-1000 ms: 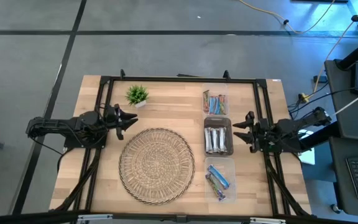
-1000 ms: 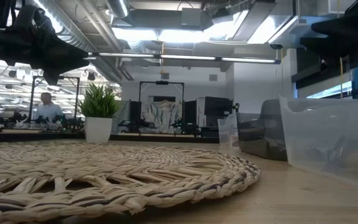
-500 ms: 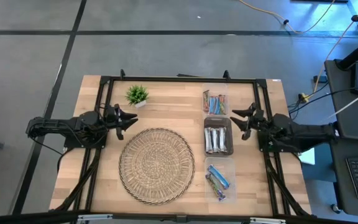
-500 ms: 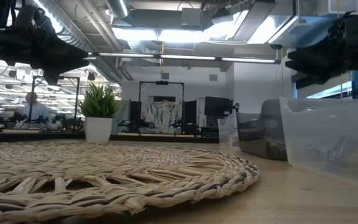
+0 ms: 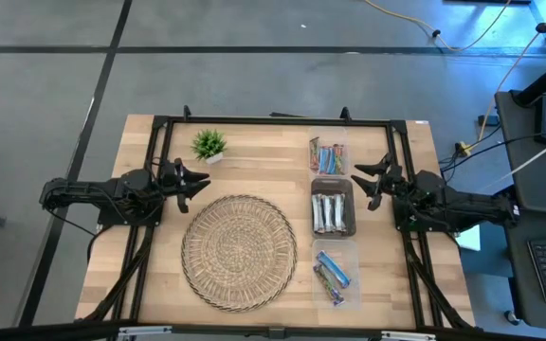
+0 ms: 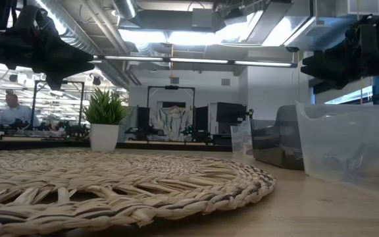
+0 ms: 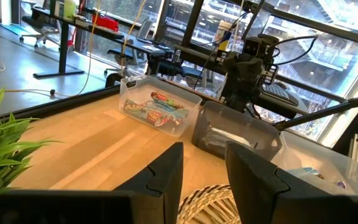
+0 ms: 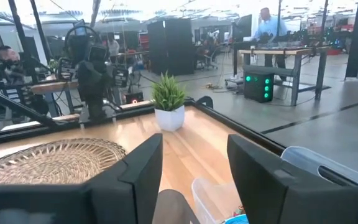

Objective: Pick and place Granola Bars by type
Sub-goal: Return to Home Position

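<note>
right gripper (image 5: 363,185) shifted up beside the middle bin (image 5: 313,227) — spread wide, empty. left gripper (image 5: 200,183) parked, only slightly open and empty — granola bars (image 5: 330,210) look sorted.

Wood table (image 5: 150,237) with a black frame (image 5: 273,120) round its edges. Round woven mat (image 5: 239,251) lies flat mid-table, toward the front edge. Small potted plant (image 5: 209,145) stands upright near the back edge, left of centre, apart from the mat. Three bins in a column just right of the mat: clear back bin (image 5: 330,140), dark middle bin (image 5: 353,206), clear front bin (image 5: 322,248), ends almost touching.
</note>
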You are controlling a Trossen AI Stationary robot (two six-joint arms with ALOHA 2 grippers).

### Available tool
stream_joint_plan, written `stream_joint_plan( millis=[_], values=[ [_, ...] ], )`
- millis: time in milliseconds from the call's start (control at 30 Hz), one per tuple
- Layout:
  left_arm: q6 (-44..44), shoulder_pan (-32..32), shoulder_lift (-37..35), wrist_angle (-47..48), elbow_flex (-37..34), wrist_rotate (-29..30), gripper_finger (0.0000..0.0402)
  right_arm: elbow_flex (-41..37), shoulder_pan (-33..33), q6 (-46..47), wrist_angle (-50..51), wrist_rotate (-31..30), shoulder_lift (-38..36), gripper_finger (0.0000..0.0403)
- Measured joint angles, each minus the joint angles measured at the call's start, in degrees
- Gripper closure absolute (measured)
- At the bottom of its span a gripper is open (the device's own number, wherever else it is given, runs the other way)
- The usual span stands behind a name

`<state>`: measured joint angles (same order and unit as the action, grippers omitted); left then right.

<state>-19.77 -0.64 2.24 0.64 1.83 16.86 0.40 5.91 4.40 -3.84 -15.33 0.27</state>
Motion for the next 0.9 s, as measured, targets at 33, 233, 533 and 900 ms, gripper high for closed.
stream_joint_plan(
  millis=[33, 233, 533, 900],
  values=[
    [0.0, 0.0, 0.0, 0.01, 0.0, 0.0, 0.0288, 0.0, 0.0, -0.04, 0.0, 0.0, 0.0, 0.0219],
    [0.0, 0.0, 0.0, 0.02, 0.0, 0.0, 0.0288, 0.0, -0.02, -0.14, 0.0, 0.0, 0.0, 0.0219],
    [0.0, 0.0, 0.0, 0.02, 0.0, 0.0, 0.0288, 0.0, -0.02, -0.32, -0.03, -0.01, 0.0, 0.0219],
    [0.0, 0.0, 0.0, 0.01, 0.0, 0.0, 0.0288, 0.0, -0.02, -0.36, -0.04, -0.03, 0.02, 0.0219]
  ],
)
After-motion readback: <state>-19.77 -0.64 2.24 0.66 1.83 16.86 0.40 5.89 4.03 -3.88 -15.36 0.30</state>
